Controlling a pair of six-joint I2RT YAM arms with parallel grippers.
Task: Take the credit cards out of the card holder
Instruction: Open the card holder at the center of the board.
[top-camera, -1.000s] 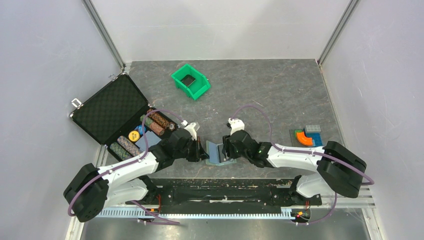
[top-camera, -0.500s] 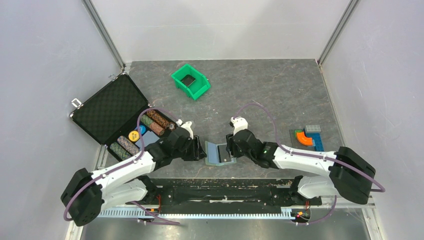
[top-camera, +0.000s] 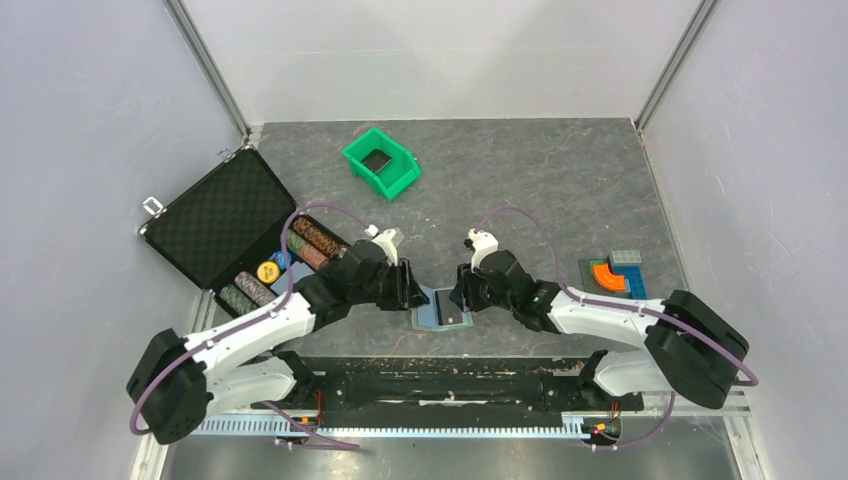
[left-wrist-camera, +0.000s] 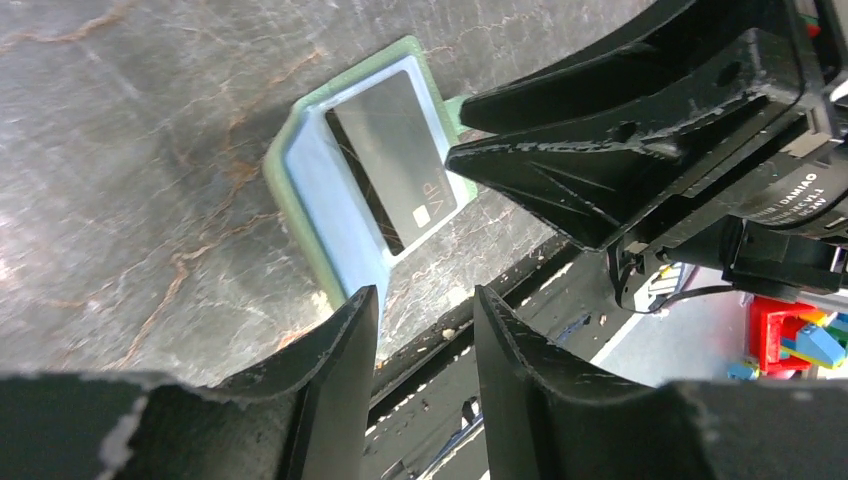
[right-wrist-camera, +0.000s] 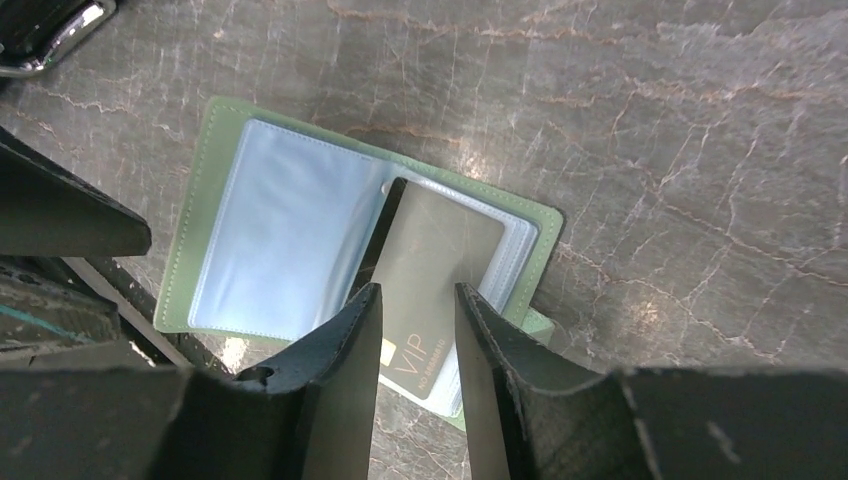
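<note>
The card holder (top-camera: 432, 310) lies open with its left flap partly raised near the table's front edge, pale green with light blue panels (right-wrist-camera: 285, 240). A dark credit card (right-wrist-camera: 440, 250) marked VIP sticks partly out of its right-hand pocket; it also shows in the left wrist view (left-wrist-camera: 395, 160). My right gripper (right-wrist-camera: 418, 292) is open, its fingers standing just above that card, one to each side. My left gripper (left-wrist-camera: 422, 300) is open and empty, above the holder's (left-wrist-camera: 310, 200) left edge. In the top view the left gripper (top-camera: 412, 285) and right gripper (top-camera: 458, 296) flank the holder.
An open black foam-lined case (top-camera: 215, 215) with rows of poker chips (top-camera: 312, 244) lies at the left. A green bin (top-camera: 380, 163) stands at the back. Coloured toy blocks (top-camera: 615, 272) lie at the right. The table's front rail (top-camera: 440, 352) runs just below the holder.
The holder's left flap, raised a second ago, is still partly raised. My left gripper has lifted off and moved slightly back. My right gripper has shifted slightly over the card.
</note>
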